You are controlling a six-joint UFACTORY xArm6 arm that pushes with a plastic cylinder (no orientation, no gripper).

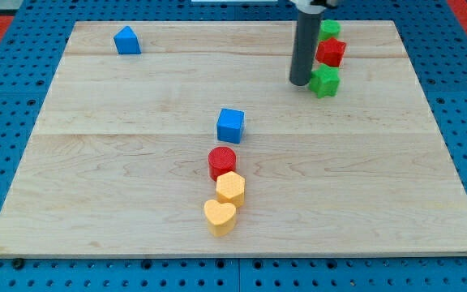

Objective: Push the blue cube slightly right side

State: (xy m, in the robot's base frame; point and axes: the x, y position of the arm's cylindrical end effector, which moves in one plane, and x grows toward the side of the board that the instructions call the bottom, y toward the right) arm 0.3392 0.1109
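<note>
The blue cube [230, 125] sits near the middle of the wooden board [96, 162]. My tip [301, 81] is at the lower end of the dark rod, up and to the right of the cube, well apart from it. The tip stands just left of a green star-shaped block [325, 81].
A red star-like block [331, 53] and a green block [329, 30] lie above the green star. A blue triangular block [126, 40] is at top left. Below the cube lie a red cylinder [222, 161], a yellow hexagon [230, 188] and a yellow heart [220, 216].
</note>
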